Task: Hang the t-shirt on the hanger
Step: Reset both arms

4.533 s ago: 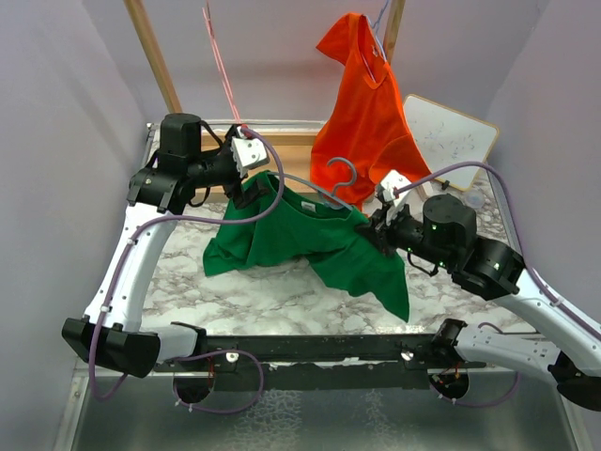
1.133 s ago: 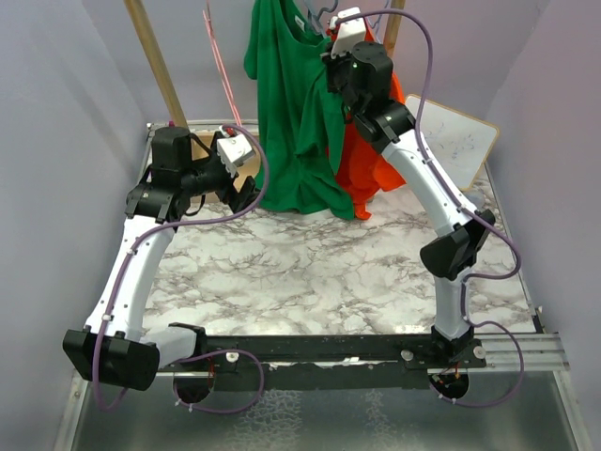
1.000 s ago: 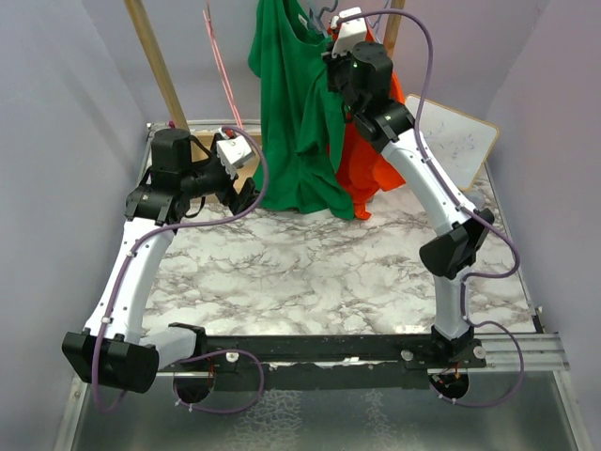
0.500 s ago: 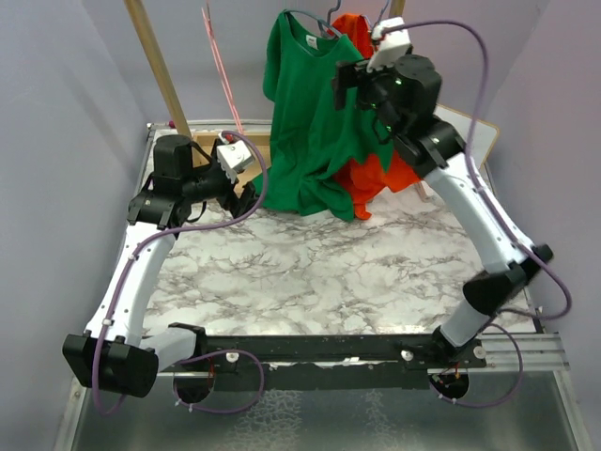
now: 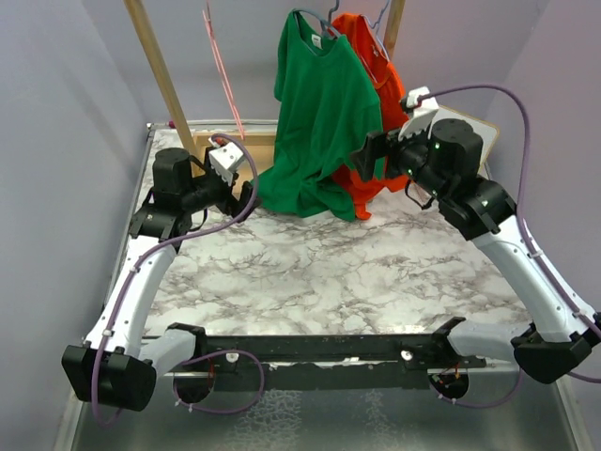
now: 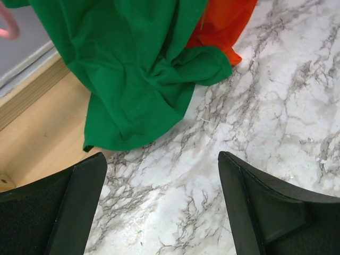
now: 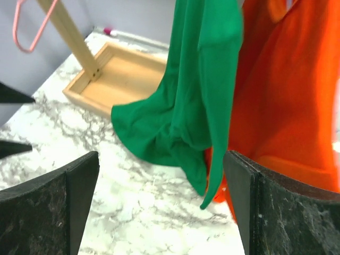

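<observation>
**A:** What is seen here, largest thing first?

**B:** A marble-patterned table (image 5: 329,282) is seen under both arms. Above its far edge the green t-shirt (image 5: 319,113) is hung on the hanger (image 5: 315,16), which can just be made out as a grey line at the neck opening. The shirt's lower hem is bunched where the table meets a wooden tray (image 6: 37,133). An orange t-shirt (image 5: 376,85) is hung just behind and to the right, partly covered by the green one.

**A:** And how is the green t-shirt placed relative to the grippers?

**B:** The right gripper (image 5: 368,160) is held level with the shirt's lower half, just to its right and apart from it. Its jaws are spread wide, with nothing between them. In the right wrist view the green cloth is framed by the two fingers (image 7: 79,202) but lies well beyond them. The left gripper (image 5: 246,195) is found low, near the left side of the hem. Its jaws are likewise parted and empty, and the hem is not touched.

**A:** Anything smaller?

**B:** A thin pink hanger (image 5: 223,73) is hung to the left, beside a slanted wooden post (image 5: 161,75).
</observation>
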Robot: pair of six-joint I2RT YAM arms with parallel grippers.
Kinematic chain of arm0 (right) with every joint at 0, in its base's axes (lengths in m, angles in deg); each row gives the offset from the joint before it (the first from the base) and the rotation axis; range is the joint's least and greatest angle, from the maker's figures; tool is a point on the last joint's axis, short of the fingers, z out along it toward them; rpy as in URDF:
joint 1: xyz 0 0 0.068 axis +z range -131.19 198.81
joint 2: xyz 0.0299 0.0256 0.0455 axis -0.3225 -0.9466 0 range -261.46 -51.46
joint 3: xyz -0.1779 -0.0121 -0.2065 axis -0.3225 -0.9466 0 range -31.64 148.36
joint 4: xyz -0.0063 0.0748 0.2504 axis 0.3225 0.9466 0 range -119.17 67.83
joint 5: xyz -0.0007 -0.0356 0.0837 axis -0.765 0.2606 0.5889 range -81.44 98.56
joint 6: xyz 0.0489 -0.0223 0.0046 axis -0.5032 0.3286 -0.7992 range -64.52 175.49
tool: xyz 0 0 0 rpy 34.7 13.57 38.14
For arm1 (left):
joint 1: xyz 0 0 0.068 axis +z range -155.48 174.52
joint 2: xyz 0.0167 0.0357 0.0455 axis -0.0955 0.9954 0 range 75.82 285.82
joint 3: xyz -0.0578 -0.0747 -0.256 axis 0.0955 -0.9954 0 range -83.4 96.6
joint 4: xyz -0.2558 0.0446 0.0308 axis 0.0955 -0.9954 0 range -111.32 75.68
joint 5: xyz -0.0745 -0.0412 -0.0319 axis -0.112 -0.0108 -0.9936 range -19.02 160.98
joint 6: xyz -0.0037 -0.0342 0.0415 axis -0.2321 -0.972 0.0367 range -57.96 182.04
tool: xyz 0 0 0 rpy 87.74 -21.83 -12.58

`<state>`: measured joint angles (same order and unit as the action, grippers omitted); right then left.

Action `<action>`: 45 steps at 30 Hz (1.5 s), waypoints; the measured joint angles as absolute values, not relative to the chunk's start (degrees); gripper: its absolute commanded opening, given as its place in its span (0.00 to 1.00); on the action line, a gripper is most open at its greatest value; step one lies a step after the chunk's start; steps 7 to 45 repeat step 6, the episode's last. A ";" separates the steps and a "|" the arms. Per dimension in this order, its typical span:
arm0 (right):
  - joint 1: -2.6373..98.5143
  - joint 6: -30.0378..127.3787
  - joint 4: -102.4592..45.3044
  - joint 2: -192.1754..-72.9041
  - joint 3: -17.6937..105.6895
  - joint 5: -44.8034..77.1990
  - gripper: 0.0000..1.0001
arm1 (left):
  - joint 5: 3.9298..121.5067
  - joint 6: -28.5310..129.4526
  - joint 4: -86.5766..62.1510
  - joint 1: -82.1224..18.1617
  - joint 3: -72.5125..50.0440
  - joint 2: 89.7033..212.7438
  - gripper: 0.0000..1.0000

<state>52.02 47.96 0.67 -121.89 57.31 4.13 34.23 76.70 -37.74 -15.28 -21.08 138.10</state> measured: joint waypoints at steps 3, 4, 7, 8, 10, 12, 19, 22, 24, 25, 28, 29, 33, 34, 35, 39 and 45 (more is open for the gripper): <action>52.02 46.05 1.11 -120.04 51.56 5.55 0.99 | 35.78 74.97 -36.40 -15.28 -21.08 137.33 0.86; 52.02 45.57 1.18 -119.84 50.80 5.79 0.99 | 36.22 74.38 -36.16 -15.28 -21.08 137.22 0.86; 52.02 45.05 1.18 -119.64 50.23 6.23 0.99 | 37.16 73.42 -35.53 -15.28 -21.08 137.20 0.87; 52.02 45.05 1.18 -119.64 50.23 6.23 0.99 | 37.16 73.42 -35.53 -15.28 -21.08 137.20 0.87; 52.02 45.05 1.18 -119.64 50.23 6.23 0.99 | 37.16 73.42 -35.53 -15.28 -21.08 137.20 0.87; 52.02 45.05 1.18 -119.64 50.23 6.23 0.99 | 37.16 73.42 -35.53 -15.28 -21.08 137.20 0.87; 52.02 45.05 1.18 -119.64 50.23 6.23 0.99 | 37.16 73.42 -35.53 -15.28 -21.08 137.20 0.87; 52.02 45.05 1.18 -119.64 50.23 6.23 0.99 | 37.16 73.42 -35.53 -15.28 -21.08 137.20 0.87; 52.02 45.05 1.18 -119.64 50.23 6.23 0.99 | 37.16 73.42 -35.53 -15.28 -21.08 137.20 0.87; 52.02 45.05 1.18 -119.64 50.23 6.23 0.99 | 37.16 73.42 -35.53 -15.28 -21.08 137.20 0.87; 52.02 45.05 1.18 -119.64 50.23 6.23 0.99 | 37.16 73.42 -35.53 -15.28 -21.08 137.20 0.87; 52.02 45.05 1.18 -119.64 50.23 6.23 0.99 | 37.16 73.42 -35.53 -15.28 -21.08 137.20 0.87; 52.02 45.05 1.18 -119.64 50.23 6.23 0.99 | 37.16 73.42 -35.53 -15.28 -21.08 137.20 0.87; 52.02 45.05 1.18 -119.64 50.23 6.23 0.99 | 37.16 73.42 -35.53 -15.28 -21.08 137.20 0.87; 52.02 45.05 1.18 -119.64 50.23 6.23 0.99 | 37.16 73.42 -35.53 -15.28 -21.08 137.20 0.87; 52.02 45.05 1.18 -119.64 50.23 6.23 0.99 | 37.16 73.42 -35.53 -15.28 -21.08 137.20 0.87; 52.02 45.05 1.18 -119.64 50.23 6.23 0.99 | 37.16 73.42 -35.53 -15.28 -21.08 137.20 0.87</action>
